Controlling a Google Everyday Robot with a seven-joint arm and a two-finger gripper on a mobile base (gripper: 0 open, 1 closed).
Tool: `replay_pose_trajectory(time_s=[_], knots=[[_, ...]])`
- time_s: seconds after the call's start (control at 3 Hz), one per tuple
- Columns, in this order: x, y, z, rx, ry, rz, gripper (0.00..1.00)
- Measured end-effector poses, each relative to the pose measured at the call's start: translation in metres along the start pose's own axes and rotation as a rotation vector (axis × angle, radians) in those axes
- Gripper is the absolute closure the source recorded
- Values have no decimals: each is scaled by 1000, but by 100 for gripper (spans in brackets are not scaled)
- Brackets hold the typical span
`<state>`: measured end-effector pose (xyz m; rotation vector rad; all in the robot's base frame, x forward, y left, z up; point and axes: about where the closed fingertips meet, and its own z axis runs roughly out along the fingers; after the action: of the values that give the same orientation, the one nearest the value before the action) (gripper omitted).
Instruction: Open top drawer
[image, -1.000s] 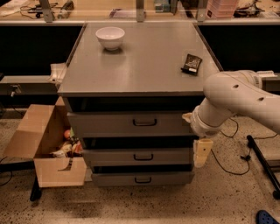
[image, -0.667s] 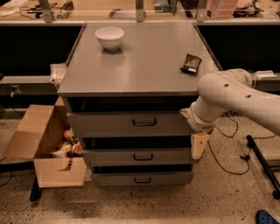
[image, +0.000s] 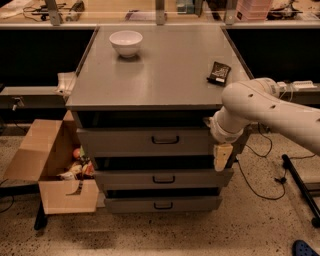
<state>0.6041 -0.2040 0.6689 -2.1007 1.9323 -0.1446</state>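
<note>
The top drawer (image: 125, 142) is the tallest grey front of the cabinet, just under the grey top (image: 165, 80). Its small dark loop handle (image: 165, 140) sits at the centre. Two shallower drawer fronts (image: 165, 179) lie below it, each with a like handle. My white arm (image: 270, 112) reaches in from the right. My gripper (image: 222, 156) hangs down in front of the right end of the top drawer, well to the right of the handle and a little below it. It holds nothing that I can see.
A white bowl (image: 126, 42) and a dark packet (image: 219, 72) lie on the cabinet top. An open cardboard box (image: 55, 172) with items stands on the floor at the left. A black stand leg (image: 300, 185) and cables lie on the floor at the right.
My arm and gripper have moved a little to the left, closer in front of the right end of the top drawer. The drawers have not moved.
</note>
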Motion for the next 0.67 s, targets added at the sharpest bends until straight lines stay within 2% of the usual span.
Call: replay_pose_trajectory(time_s=[0.33, 0.67], knots=[[3, -21, 18, -1, -30, 26, 1], [2, -26, 29, -22, -51, 44, 23]])
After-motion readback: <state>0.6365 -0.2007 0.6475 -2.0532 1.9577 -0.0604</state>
